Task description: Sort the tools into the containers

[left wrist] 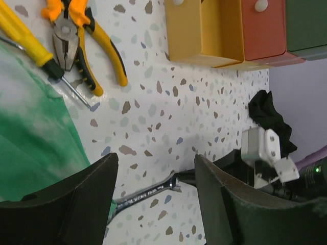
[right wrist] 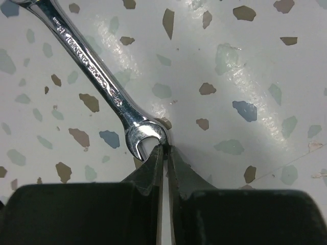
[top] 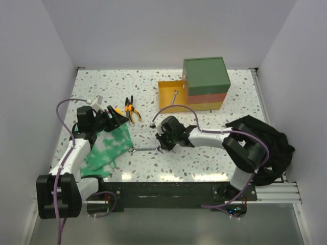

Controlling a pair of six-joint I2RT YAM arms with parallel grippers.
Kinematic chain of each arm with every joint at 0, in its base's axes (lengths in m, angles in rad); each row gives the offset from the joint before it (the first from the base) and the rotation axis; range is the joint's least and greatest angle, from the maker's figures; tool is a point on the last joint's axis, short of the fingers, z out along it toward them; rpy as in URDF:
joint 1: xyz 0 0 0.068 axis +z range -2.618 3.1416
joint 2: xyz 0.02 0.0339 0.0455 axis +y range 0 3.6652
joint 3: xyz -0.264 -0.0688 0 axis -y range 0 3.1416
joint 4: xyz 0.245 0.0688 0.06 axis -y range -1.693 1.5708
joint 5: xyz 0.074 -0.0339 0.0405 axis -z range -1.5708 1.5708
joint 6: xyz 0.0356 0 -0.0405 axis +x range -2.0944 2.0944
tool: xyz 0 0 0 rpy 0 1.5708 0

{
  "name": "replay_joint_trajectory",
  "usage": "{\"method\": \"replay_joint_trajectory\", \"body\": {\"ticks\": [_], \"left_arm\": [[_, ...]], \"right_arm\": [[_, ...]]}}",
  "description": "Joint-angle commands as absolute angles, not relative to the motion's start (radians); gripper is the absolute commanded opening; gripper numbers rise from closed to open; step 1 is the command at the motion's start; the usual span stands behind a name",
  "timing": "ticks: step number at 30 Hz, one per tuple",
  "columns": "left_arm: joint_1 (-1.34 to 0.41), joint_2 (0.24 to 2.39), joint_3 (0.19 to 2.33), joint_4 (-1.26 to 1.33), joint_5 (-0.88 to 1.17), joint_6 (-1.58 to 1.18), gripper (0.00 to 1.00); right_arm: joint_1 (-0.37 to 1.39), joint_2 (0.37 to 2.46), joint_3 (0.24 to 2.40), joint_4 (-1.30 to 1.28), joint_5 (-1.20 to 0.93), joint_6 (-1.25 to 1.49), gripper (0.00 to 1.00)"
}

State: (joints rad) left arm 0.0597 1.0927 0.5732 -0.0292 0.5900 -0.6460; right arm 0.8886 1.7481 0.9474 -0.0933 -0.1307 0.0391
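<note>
Right gripper (right wrist: pixel 164 153), jaws nearly closed, tips touching the wrench (right wrist: pixel 97 76) at its open end, likely to reposition it. Left gripper (left wrist: pixel 156 164) hangs wide, empty. Drawer (top: pixel 171 94) stands open to receive.

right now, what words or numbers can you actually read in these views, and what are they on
"CHROME VANADIUM": stamped along the shank of the wrench, as best it reads in the right wrist view.
"12": size mark near the far end of the same shank; what follows is too small to read.
Pliers: no readable marking.
Drawers: no labels visible.
In the top view, nothing is legible.
</note>
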Motion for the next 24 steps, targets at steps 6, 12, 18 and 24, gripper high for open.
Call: {"method": "replay_joint_trajectory", "body": {"ticks": [6, 12, 18, 24], "left_arm": [[-0.023, 1.175, 0.583, 0.008, 0.62, -0.684, 0.65], [-0.037, 1.178, 0.604, 0.029, 0.612, -0.689, 0.65], [-0.037, 1.141, 0.589, 0.043, 0.597, -0.692, 0.65], [-0.037, 1.111, 0.583, 0.038, 0.595, -0.684, 0.65]], "right_arm": [[0.796, 1.793, 0.953, -0.066, -0.229, 0.216, 0.08], [0.815, 1.741, 0.98, -0.078, -0.215, 0.006, 0.44], [0.85, 1.77, 1.031, -0.113, -0.167, -0.192, 0.42], [0.879, 1.807, 1.051, -0.117, -0.158, -0.293, 0.38]]}}
